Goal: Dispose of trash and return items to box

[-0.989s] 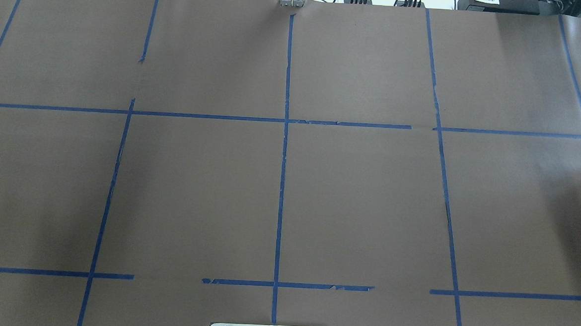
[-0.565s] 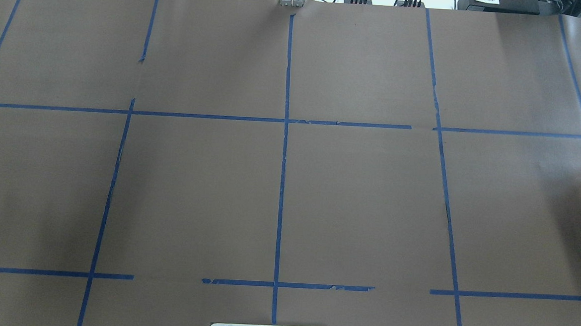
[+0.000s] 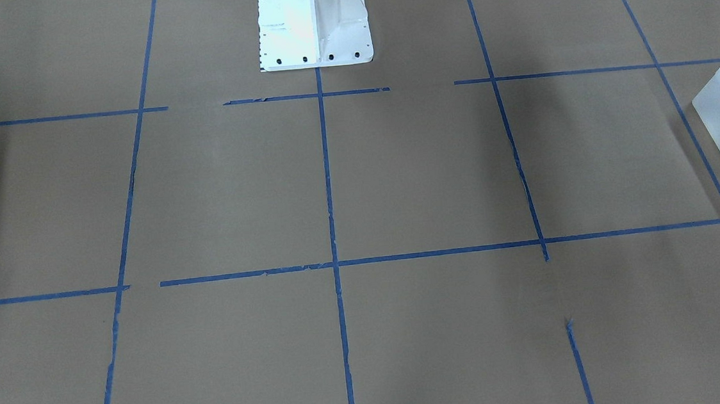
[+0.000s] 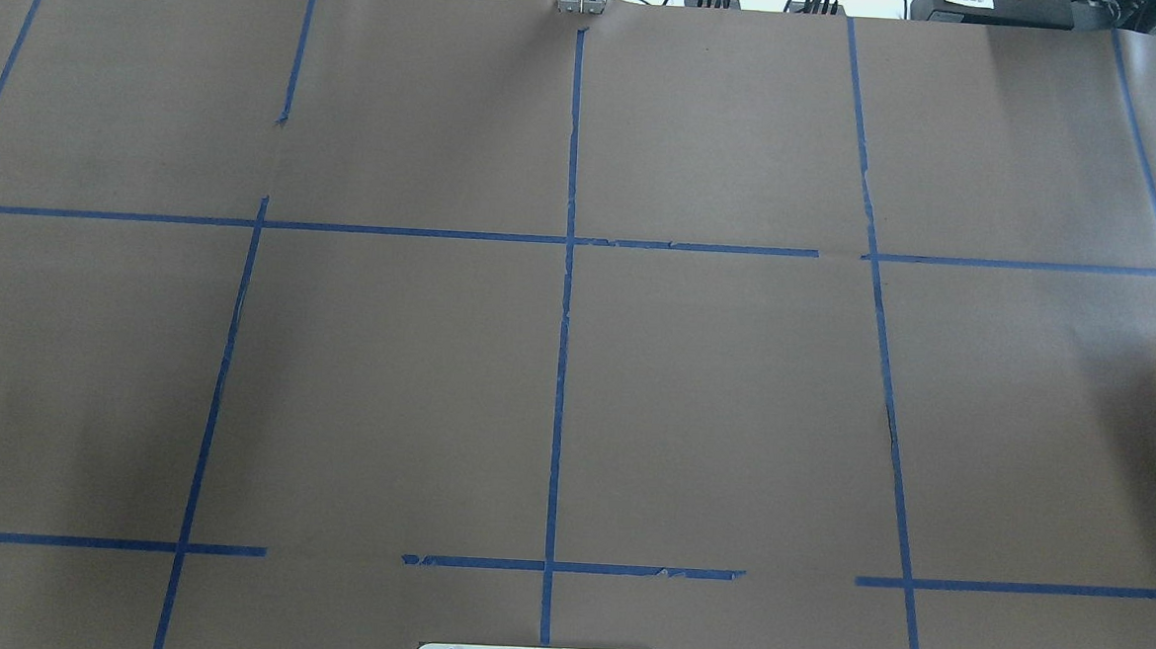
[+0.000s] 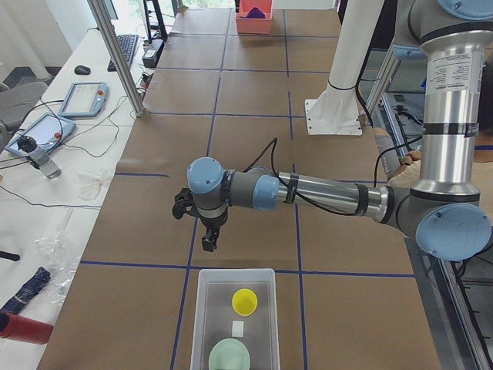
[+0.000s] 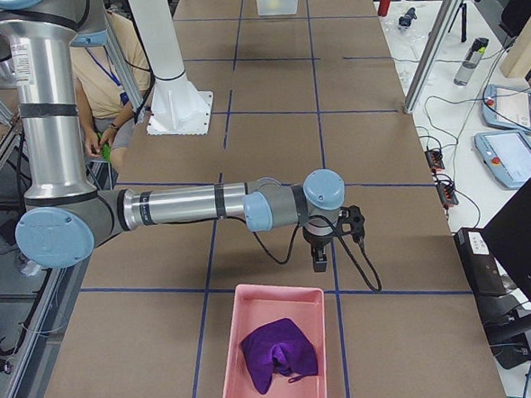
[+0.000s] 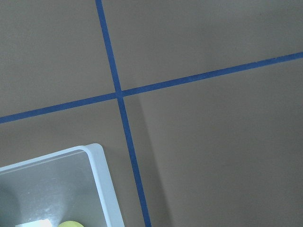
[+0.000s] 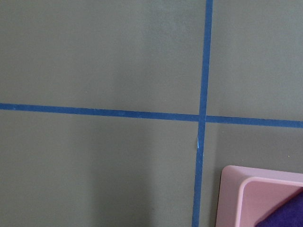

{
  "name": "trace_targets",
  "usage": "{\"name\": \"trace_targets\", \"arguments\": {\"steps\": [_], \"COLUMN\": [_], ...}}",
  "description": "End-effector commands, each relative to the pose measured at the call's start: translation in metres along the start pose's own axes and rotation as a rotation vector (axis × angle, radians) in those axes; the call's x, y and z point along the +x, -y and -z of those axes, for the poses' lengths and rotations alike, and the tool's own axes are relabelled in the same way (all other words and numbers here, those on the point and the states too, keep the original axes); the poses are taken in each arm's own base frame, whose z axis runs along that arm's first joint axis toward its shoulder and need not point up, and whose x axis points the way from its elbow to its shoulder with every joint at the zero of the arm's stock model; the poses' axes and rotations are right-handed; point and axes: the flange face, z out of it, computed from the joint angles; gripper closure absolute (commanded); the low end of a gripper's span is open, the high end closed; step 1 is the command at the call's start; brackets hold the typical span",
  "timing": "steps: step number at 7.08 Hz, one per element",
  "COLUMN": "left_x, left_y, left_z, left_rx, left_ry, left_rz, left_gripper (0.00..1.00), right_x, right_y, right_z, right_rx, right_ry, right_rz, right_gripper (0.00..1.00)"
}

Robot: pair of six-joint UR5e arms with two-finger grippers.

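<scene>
Frosted-white box [image 5: 197, 316] sits at the surface's [image 5: 246, 154] end on the robot's left, w/ the yellow cup [image 5: 245, 301] and green bowl [image 5: 229, 357] both inside it, apart from each other. Left pincer [image 5: 208, 245] hangs over bare brown paper just beside the box. I can't tell how far it's open, but it hasn't got anything, and same goes for the right pincer [image 6: 320, 263], hovering near a pink tray [image 6: 230, 363] w/ a purple cloth [image 6: 277, 350] in it.

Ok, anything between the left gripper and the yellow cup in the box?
Nothing visible. In the exterior left view the left gripper hangs over bare paper just outside the box, which is open-topped; the yellow cup sits inside, with the green bowl beyond it.
</scene>
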Motion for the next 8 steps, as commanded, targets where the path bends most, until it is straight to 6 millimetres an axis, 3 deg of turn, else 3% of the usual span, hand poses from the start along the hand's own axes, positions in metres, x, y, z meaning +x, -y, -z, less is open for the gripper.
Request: {"name": "trace_targets", "arguments": {"steps": [1,8], "left_x": [0.001,0.005], "left_y": [-0.003,0.002], "left_z": [0.002,0.005], "left_rx": [0.003,0.009], "left_ry": [0.001,-0.001], "left_rz": [0.001,-0.007], "left_gripper": [0.0,0.0], "right_x": [0.012,0.009], "right_y": [-0.008,-0.003], "right_z": [-0.005,0.005], "right_rx": [-0.026,-0.005], "right_ry": [-0.01,0.004], "right_rz": [0.039,0.032], "right_gripper": [0.0,0.0]}}
